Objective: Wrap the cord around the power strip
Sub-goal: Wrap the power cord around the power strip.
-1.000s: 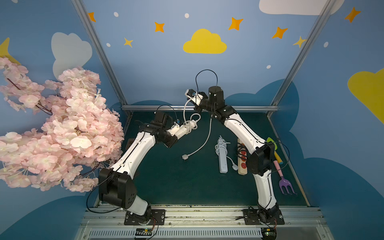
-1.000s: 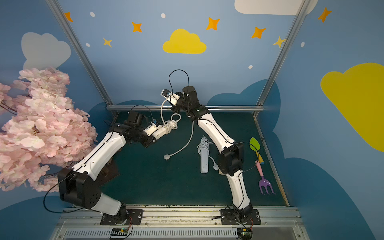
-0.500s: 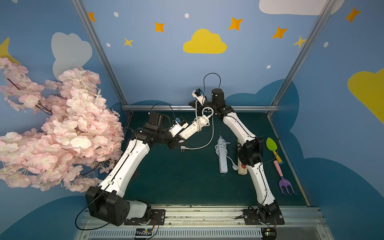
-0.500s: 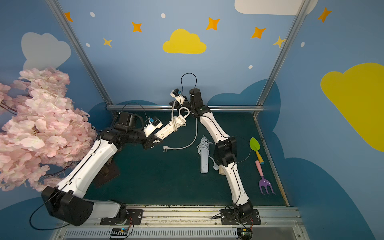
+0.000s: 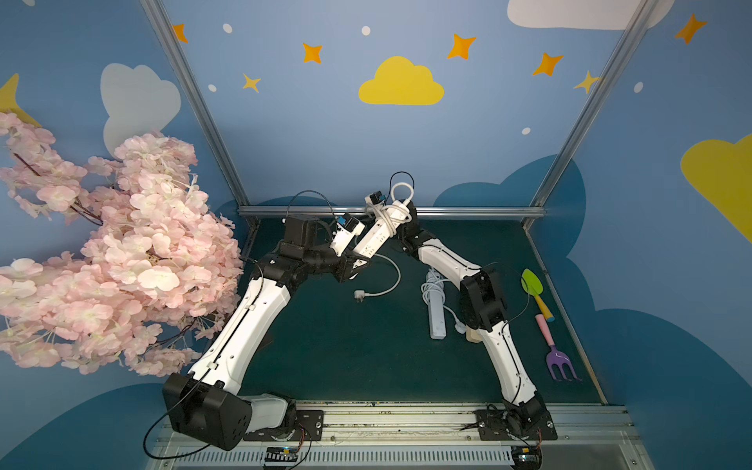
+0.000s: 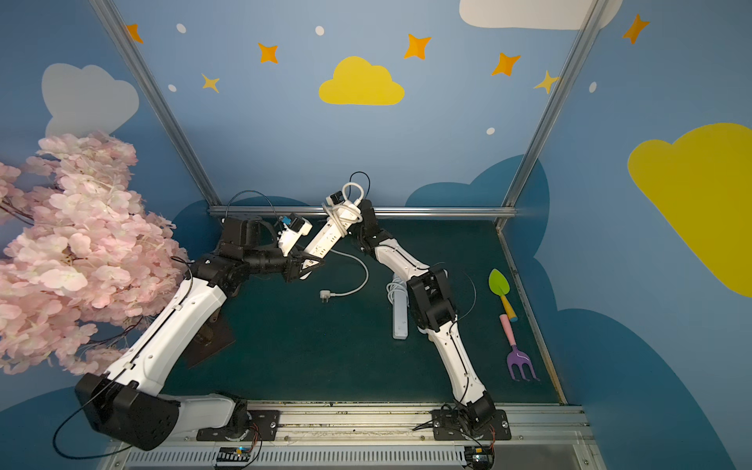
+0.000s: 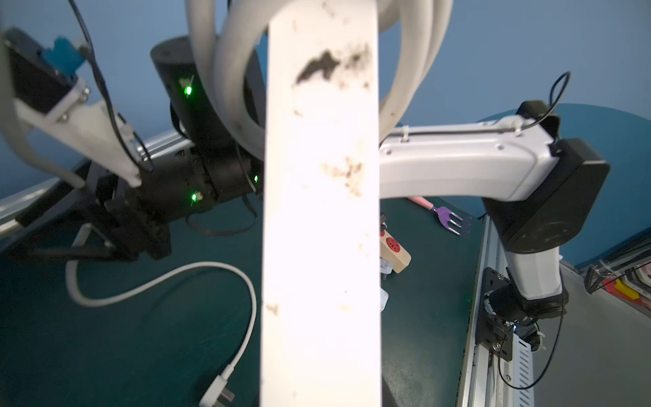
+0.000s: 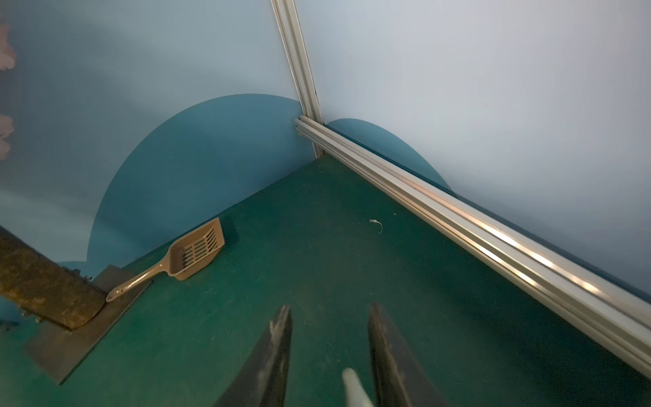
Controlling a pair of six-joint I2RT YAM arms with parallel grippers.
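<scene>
The left gripper (image 5: 359, 262) is clamped on the lower end of the white power strip (image 5: 378, 234), held tilted above the table (image 5: 346, 358). Its cord (image 7: 227, 98) loops around the upper end, where the right gripper (image 8: 327, 312) has its jaws apart, a strand loose between them.

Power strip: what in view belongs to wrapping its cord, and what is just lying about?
Job: held power strip, its cord, plug, left gripper, right gripper.
Lying about: second white strip, wooden strip, green trowel, purple fork, brown scoop, blossom tree.
</scene>
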